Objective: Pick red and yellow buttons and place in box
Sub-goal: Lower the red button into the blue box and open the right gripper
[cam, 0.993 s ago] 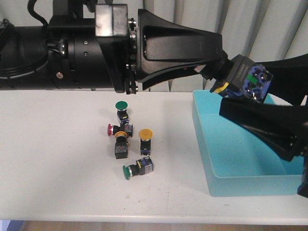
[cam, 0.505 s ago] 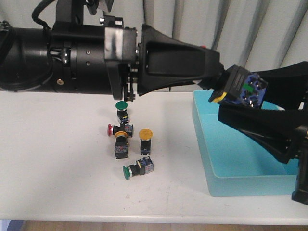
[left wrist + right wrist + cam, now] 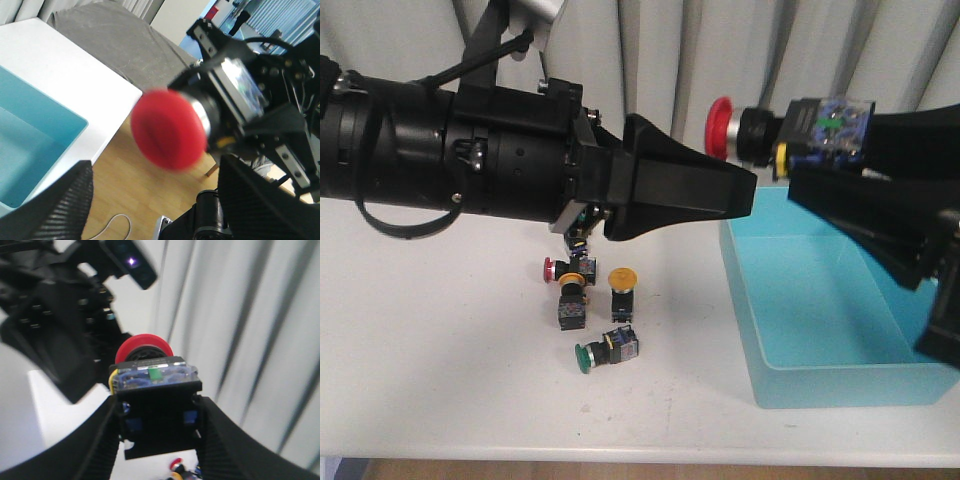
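A red button (image 3: pixel 722 128) on a black body (image 3: pixel 810 125) hangs in the air over the near-left corner of the turquoise box (image 3: pixel 790 385), its cap pointing left. My right gripper (image 3: pixel 840 160) is shut on that body (image 3: pixel 155 390). My left gripper (image 3: pixel 735 190) stands open a little below and left of the cap, holding nothing. In the left wrist view the red cap (image 3: pixel 170 129) floats ahead of the open left gripper (image 3: pixel 160 205). On the table lie a small red-capped button (image 3: pixel 548 268) and a yellow button (image 3: pixel 622 277).
A green-capped switch (image 3: pixel 598 350) lies on its side in front of the cluster, beside a black-bodied one (image 3: pixel 570 310). My left arm (image 3: pixel 450 160) spans the scene above the table's left half. Curtains hang behind.
My right gripper turned the switch, so its red cap now shows and points left. My left gripper came away from the switch, drawing back to the left and dropping lower.
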